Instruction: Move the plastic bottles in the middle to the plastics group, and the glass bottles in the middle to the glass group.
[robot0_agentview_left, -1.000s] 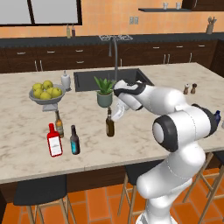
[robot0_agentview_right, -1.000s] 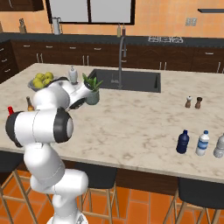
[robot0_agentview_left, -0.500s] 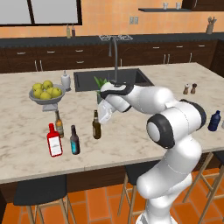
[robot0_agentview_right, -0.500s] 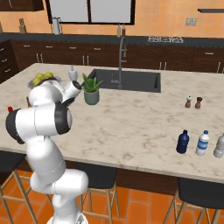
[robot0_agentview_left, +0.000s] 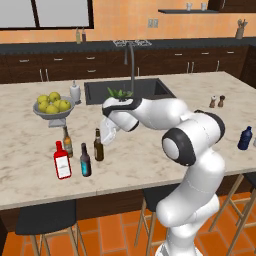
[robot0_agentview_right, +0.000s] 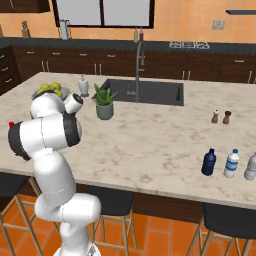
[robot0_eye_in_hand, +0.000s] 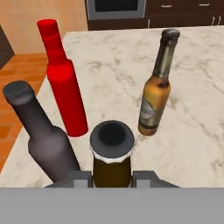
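My gripper (robot0_agentview_left: 100, 135) is shut on the neck of the amber-brown glass bottle (robot0_agentview_left: 99, 151), which hangs upright with its base at or just above the counter. In the hand view its dark cap (robot0_eye_in_hand: 112, 139) sits between my fingers (robot0_eye_in_hand: 144, 177). Close around it stand the near-black glass bottle (robot0_agentview_left: 85, 161) (robot0_eye_in_hand: 43, 140), the red bottle (robot0_agentview_left: 62, 161) (robot0_eye_in_hand: 65, 83) and the small brown long-necked bottle (robot0_agentview_left: 66, 141) (robot0_eye_in_hand: 156, 92) of the glass group. The squat dark-blue plastic bottle (robot0_agentview_right: 209, 162) (robot0_agentview_left: 244, 138) stands far to the right beside two clear bottles (robot0_agentview_right: 232, 163).
A fruit bowl (robot0_agentview_left: 52, 106) stands behind the glass group, with a white dispenser (robot0_agentview_left: 75, 92) near it. A potted plant (robot0_agentview_right: 104, 102) sits by the sink (robot0_agentview_right: 145, 92). Salt and pepper shakers (robot0_agentview_right: 221, 117) stand to the right. Stools line the counter's front edge.
The arm has swung left across the counter, carrying the amber-brown bottle from near the plant to right beside the near-black and red bottles.
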